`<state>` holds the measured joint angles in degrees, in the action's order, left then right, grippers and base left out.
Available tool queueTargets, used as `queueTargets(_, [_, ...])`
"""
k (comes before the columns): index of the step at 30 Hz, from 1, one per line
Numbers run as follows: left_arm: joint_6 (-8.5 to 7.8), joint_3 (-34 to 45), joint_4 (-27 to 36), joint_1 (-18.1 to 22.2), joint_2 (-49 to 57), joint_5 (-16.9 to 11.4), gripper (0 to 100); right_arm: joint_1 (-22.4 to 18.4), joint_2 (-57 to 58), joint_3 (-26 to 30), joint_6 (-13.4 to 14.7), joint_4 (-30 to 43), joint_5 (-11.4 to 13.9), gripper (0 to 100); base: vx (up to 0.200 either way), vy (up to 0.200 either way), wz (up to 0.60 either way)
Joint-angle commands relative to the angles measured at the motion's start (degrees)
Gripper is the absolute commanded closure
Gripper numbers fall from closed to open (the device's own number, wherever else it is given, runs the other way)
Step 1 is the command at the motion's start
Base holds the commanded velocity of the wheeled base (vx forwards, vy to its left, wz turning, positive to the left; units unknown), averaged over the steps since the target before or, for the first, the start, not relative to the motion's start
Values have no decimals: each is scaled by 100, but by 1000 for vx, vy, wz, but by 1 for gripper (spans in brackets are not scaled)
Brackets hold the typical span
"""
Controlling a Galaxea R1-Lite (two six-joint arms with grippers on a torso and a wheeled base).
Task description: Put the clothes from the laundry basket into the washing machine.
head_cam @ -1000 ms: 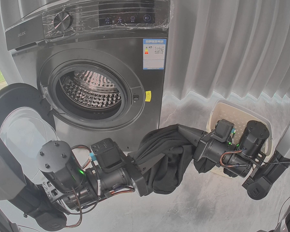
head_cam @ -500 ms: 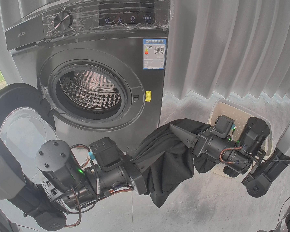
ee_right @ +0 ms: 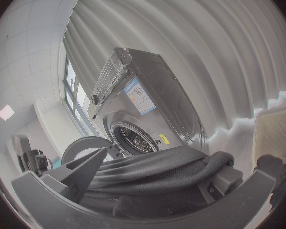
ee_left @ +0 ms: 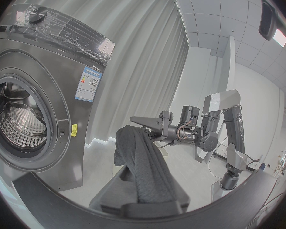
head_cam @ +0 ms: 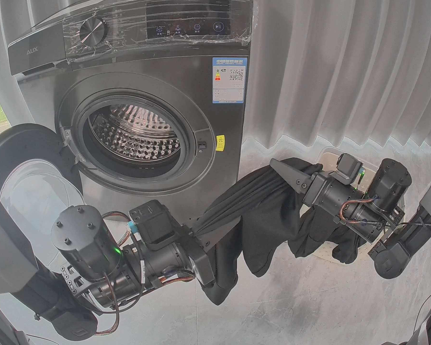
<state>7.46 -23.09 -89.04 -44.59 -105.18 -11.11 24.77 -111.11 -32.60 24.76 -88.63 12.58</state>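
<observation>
A black garment [head_cam: 258, 212] hangs stretched between my two grippers in front of the washing machine [head_cam: 143, 87]. My left gripper [head_cam: 207, 239] is shut on its lower left end, below the machine's front. Up and to the right, my right gripper [head_cam: 288, 176] is open around a bunch of the cloth, just in front of the cream laundry basket [head_cam: 328, 159]. Loose folds dangle under both grippers. The machine's round door [head_cam: 28, 178] stands open to the left and the steel drum [head_cam: 134, 135] looks empty. In the wrist views the garment [ee_left: 149, 169] [ee_right: 155, 175] lies between the fingers.
Pleated white curtains [head_cam: 349, 58] hang behind and to the right of the machine. The basket stands on the grey floor [head_cam: 297, 307] by the curtain, partly hidden by my right arm. The open door fills the space left of the drum opening.
My right gripper has risen and drawn away to the right, and its fingers have opened. A fold has dropped lower beside my left gripper, which has barely moved.
</observation>
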Motion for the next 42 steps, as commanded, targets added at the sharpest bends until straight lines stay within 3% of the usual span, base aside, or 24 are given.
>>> queueTargets(1, [1, 15, 1, 3, -29, -6, 100, 186, 238, 17, 530, -6, -19, 0, 0, 0, 0])
queueTargets(2, [1, 6, 1, 12, -73, 3, 100, 414, 397, 61, 934, -6, -19, 0, 0, 0, 0])
queueTargets(4, [1, 6, 9, 56, -73, 12, 100, 634, 590, 104, 1470, -6, -10, 0, 0, 0, 0])
queueTargets(7, [1, -29, 9, 179, -82, 12, 100, 748, 898, 148, 1945, 109, -19, 0, 0, 0, 0])
queueTargets(14, [1, -73, 9, 372, -64, 3, 100, 678, 959, 412, 1963, 390, -10, 0, 0, 0, 0])
queueTargets(29, [1, -108, 9, 671, -108, -14, 100, 1144, 924, 1396, 1708, 346, 8, 0, 0, 0, 0])
queueTargets(37, [-8, -117, 9, 838, -266, -14, 100, 1276, 1038, 1924, 1374, 293, 394, 0, 0, 0, 0])
queueTargets(42, [-8, -117, 9, 838, -275, -14, 100, 1381, 1126, 2293, 1321, -6, 816, 0, 0, 0, 0])
